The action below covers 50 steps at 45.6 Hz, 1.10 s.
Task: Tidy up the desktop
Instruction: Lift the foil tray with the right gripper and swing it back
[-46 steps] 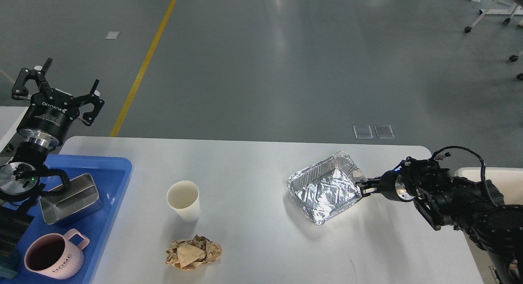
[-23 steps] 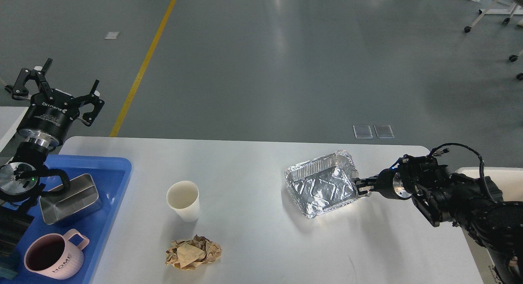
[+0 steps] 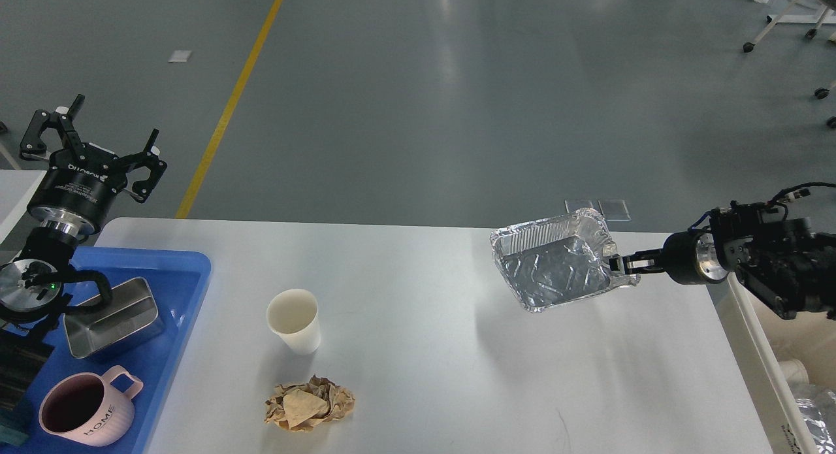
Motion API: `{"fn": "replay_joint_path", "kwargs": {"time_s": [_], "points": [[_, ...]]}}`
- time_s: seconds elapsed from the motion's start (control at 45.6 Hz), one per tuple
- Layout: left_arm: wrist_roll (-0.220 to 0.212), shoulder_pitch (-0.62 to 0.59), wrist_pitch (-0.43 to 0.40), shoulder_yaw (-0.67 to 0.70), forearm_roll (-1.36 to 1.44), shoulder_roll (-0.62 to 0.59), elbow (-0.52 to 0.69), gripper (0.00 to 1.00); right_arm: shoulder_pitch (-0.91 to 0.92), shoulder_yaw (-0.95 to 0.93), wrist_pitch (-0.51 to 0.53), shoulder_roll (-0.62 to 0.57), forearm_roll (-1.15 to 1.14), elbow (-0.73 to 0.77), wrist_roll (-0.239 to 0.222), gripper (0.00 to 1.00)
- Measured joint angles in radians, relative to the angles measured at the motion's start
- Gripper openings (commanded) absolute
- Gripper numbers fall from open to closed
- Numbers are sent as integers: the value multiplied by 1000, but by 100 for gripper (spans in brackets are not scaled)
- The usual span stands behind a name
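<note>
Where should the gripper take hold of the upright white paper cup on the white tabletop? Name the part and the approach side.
Grip the white paper cup across its mid-wall, from the left side with the open left gripper. It stands upright and open-mouthed on the desktop, with bare surface on its left; the crumpled brown paper lies nearer the camera.

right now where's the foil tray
In the head view the foil tray hangs over the desktop's far right, pinched at its rim by the right gripper.

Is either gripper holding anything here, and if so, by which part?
The right gripper is shut on the foil tray, pinching its right-hand rim, with the tray lifted above the desktop. The left gripper is open and holds nothing.
</note>
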<state>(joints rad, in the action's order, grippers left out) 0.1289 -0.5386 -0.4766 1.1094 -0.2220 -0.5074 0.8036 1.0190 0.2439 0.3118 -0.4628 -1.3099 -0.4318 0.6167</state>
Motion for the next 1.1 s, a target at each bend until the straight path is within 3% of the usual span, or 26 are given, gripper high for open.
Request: {"fn": "replay_joint_path", "kwargs": {"time_s": [0.46,0.57,0.767,0.986,1.096], "points": [[-4,-8,57,-1,5,-5,-9,98,102,-5,9,-496,54,-532,-67,0],[-5,-18,59,-8,18,-6,-9,98,130,-11,11,-621,55,-672,-87,6],[-5,-43,61,-23,52,-7,-12,98,183,-18,16,-821,50,-946,-125,0],[-5,-50,61,-23,56,-7,-12,98,197,-23,34,-904,48,-1145,-164,0],[-5,-64,58,-25,75,-7,-12,98,198,-37,70,-921,50,-1214,-209,0]]}}
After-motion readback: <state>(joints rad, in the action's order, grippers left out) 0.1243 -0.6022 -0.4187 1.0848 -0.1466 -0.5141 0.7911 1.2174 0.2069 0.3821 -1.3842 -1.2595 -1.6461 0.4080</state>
